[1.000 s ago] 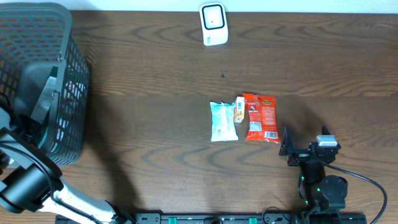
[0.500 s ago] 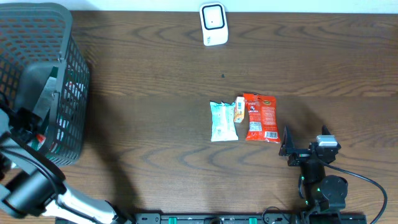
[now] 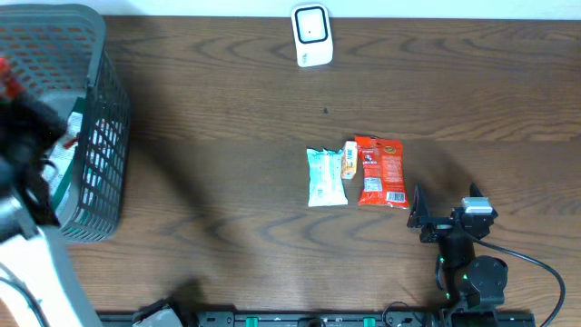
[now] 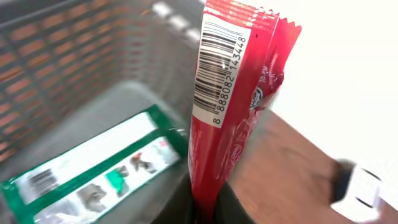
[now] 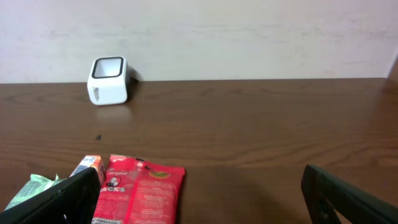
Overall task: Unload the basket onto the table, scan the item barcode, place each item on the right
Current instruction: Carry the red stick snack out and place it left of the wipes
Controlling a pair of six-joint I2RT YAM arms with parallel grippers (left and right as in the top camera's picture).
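You'll find the basket (image 3: pixel 91 136) at the left end of the table (image 3: pixel 227 136), the scanner (image 3: pixel 310 34) at its far edge, three packets (image 3: pixel 349 163) side by side near its middle.

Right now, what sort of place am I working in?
Probably a mock shop checkout: a white scanner stands on the table, a basket holds a green packet, and the held red packet shows its barcode.

Glossy red packet (image 4: pixel 233 93), wood-grain table (image 3: pixel 227 109), plastic basket (image 3: pixel 100 136)
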